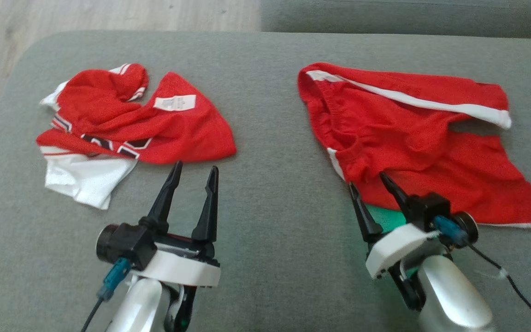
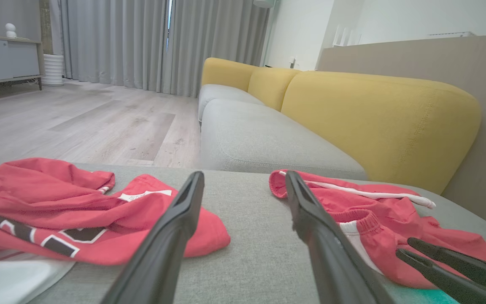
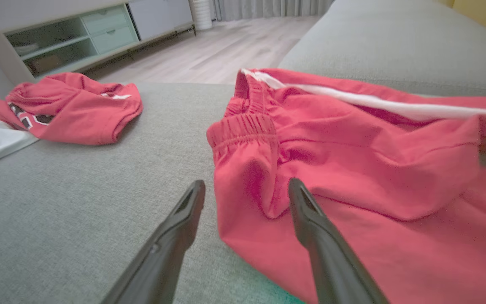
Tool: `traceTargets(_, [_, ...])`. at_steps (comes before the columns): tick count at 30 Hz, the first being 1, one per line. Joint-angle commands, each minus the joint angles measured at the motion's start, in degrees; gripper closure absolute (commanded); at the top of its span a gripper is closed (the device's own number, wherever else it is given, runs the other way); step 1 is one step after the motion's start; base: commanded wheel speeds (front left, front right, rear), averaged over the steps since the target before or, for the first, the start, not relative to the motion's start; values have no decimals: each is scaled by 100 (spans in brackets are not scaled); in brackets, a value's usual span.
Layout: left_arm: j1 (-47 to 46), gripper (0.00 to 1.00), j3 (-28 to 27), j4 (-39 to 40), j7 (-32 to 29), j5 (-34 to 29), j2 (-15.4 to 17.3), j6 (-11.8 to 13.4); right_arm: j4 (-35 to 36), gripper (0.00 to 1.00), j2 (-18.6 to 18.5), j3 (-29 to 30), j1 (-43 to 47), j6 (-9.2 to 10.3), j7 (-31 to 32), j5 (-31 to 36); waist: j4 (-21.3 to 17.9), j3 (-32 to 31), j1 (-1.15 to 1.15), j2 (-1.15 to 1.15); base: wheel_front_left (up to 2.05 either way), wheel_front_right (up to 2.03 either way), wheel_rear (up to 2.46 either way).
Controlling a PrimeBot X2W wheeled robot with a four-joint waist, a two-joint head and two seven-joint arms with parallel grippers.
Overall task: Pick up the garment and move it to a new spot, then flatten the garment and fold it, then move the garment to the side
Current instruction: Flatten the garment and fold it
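Both arms reach in from the bottom of the head view over a grey cushion (image 1: 270,138). The left end effector (image 1: 196,166) has its fingers spread, tips pointing at the near red hem of a crumpled jersey (image 1: 122,120) and stopping just short of it, apart from the cloth. The jersey lies at the cushion's left, red with dark lettering edged in white, a white panel sticking out at its near left corner and a white label (image 1: 174,102) facing up. The right end effector (image 1: 367,180) is also spread, with nothing pinched. In the right wrist view one finger stands over bare cushion and the other over red cloth, so the near left edge of the shorts (image 1: 413,138) falls between them; whether either finger touches the cloth cannot be told. The shorts lie at the cushion's right, well apart from the jersey, rumpled rather than flat, with the gathered waistband (image 3: 243,126) toward the cushion's middle and a white stripe (image 1: 408,99) running along the far side. A green glow (image 1: 385,216) shows on the cushion under the right end effector. Beyond the cushion, the left wrist view shows a sofa (image 2: 373,118) with a grey seat and yellow back, a pale wood floor (image 2: 99,122) and grey curtains (image 2: 141,42).
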State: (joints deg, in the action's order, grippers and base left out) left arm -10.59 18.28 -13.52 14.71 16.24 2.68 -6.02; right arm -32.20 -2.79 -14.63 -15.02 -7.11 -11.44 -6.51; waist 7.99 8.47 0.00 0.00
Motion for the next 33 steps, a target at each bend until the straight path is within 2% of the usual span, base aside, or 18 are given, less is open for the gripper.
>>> traceTargets(1, [-260,0,-149,178,29,29,20,33,46,0,-9,-160,-311,-37,16,-8,135,37,0,0,0,0,0])
traceTargets(15, [-334,0,-23,218,29,121,20,85,-1648,0,-9,-86,-1451,-37,-78,746,527,205,0,0,0,0,0])
traceTargets(21, [-358,0,-32,218,29,137,20,100,-2158,0,-9,-378,-1814,-37,-179,657,560,262,0,0,0,0,0])
traceTargets(22, [-362,0,-34,213,29,136,20,100,-2227,10,-9,-480,-1853,-37,-190,590,556,264,0,0,0,0,0])
traceTargets(24, [-376,0,-30,199,29,136,20,103,-2310,100,-9,-712,-1914,-37,-219,413,545,259,0,0,0,0,0])
traceTargets(32, [-343,0,-64,151,29,116,20,110,-2320,100,-9,-1874,-1881,-37,-301,-315,405,111,0,0,0,0,0])
traceTargets(33, [-318,0,-59,132,29,110,20,99,-2229,100,-9,-2253,-1820,-37,-308,-539,373,55,0,0,0,0,0])
